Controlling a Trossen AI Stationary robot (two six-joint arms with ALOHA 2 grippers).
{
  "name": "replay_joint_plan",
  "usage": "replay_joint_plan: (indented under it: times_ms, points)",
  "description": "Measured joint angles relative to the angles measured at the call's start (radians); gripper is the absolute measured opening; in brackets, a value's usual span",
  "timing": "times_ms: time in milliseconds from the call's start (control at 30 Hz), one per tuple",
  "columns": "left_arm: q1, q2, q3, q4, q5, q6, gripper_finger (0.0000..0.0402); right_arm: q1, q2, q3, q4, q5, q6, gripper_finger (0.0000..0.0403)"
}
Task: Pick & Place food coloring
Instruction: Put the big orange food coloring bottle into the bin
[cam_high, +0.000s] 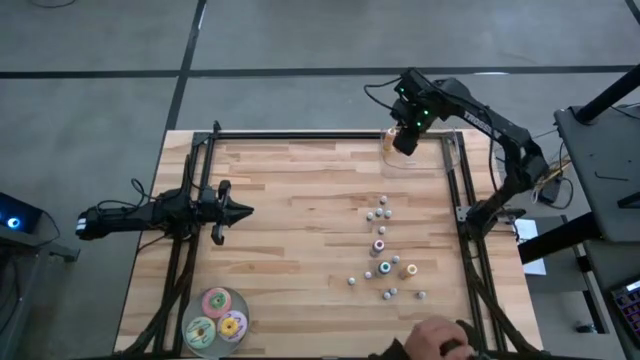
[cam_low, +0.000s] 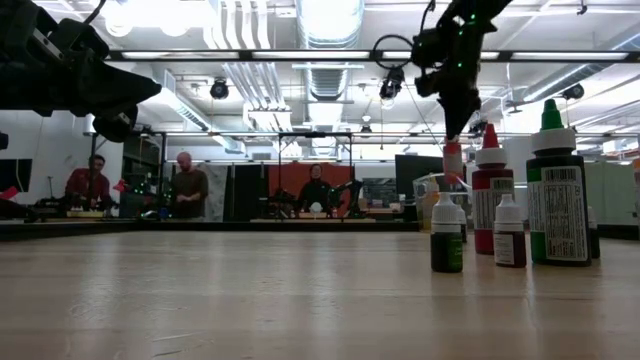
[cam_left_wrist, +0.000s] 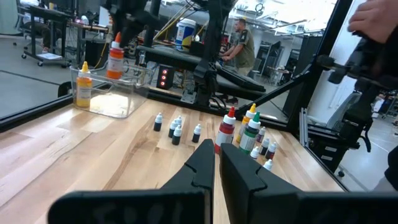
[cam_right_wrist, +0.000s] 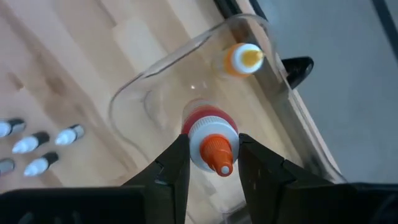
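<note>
Orange-tipped food coloring bottle (cam_right_wrist: 211, 144) clamped in right pincer (cam_right_wrist: 214, 163) above clear bin (cam_right_wrist: 155, 81).

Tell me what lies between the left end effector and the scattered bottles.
Bare wood: in the high view, nothing lies between the left end effector and the bottles.

Orange-capped red food coloring bottle (cam_right_wrist: 211, 144) standing upright between the right gripper's (cam_right_wrist: 212, 163) fingers; yellow bottle (cam_right_wrist: 242, 58) standing just beyond; remaining small bottles (cam_high: 384, 250) lying well apart.
</note>
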Motion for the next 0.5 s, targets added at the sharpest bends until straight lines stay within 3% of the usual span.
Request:
replay_joint_plan:
  times_ms: [500]
  points:
    - [0.000, 0.000, 0.000, 0.000, 0.000, 0.000, 0.0000, -0.087, 0.082, 0.046, 0.028, 0.005, 0.070, 0.0102]
